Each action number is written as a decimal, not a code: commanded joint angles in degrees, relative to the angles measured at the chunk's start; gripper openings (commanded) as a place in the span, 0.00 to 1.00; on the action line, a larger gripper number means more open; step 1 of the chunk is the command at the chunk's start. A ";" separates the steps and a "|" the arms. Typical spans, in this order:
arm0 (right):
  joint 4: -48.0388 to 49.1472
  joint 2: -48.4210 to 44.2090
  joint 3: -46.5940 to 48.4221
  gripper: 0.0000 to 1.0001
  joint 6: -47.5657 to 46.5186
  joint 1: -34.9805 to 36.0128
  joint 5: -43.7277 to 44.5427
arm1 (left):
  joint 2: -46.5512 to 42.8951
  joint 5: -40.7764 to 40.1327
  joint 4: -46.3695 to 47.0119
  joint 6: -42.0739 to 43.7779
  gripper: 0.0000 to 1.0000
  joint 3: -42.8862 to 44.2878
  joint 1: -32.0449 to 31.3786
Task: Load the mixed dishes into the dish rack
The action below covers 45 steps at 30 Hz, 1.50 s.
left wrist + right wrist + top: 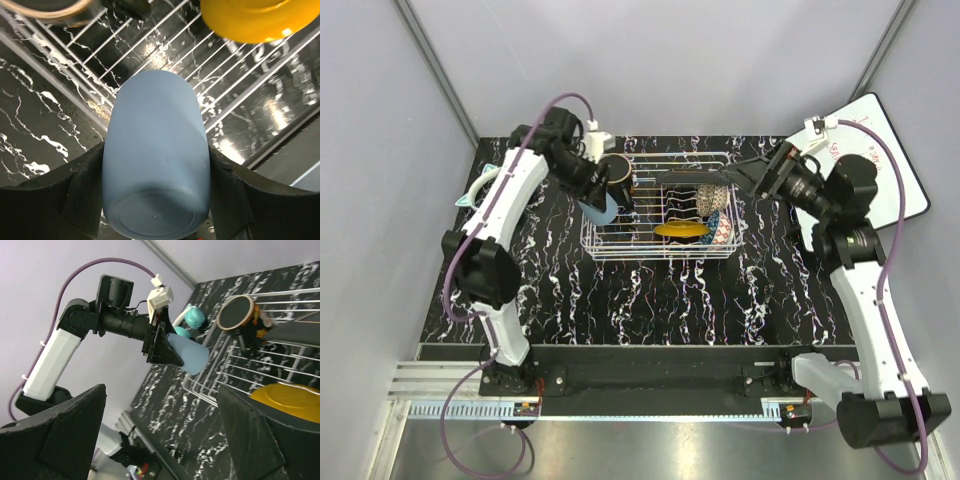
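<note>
My left gripper is shut on the light-blue cup, one finger on each side of it. The cup hangs tilted over the left edge of the white wire dish rack. A dark mug stands in the rack's back left corner. The yellow plate, a brown-mesh bowl and a blue patterned bowl also sit in the rack. A square dark plate rests across the rack's back. Just right of it, my right gripper is open and holds nothing.
Teal headphones lie on the black marbled table behind the left arm. A whiteboard leans at the back right. Grey walls close in on both sides and the back.
</note>
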 commanded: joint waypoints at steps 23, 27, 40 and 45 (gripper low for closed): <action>-12.97 -4.36 -5.50 1.00 -8.90 0.11 8.19 | 9.65 -20.93 12.56 4.66 0.00 -10.12 -13.50; -12.88 -4.00 -5.41 1.00 -8.55 0.11 8.01 | 10.35 -20.85 13.26 4.66 0.00 -10.30 -13.76; -13.31 -4.35 -6.12 1.00 -8.20 0.11 8.19 | 8.33 -20.94 14.06 4.66 0.99 -12.32 -13.76; -13.40 -4.53 -6.47 1.00 -8.11 0.11 7.84 | 6.23 -20.94 14.06 4.57 0.99 -12.94 -13.76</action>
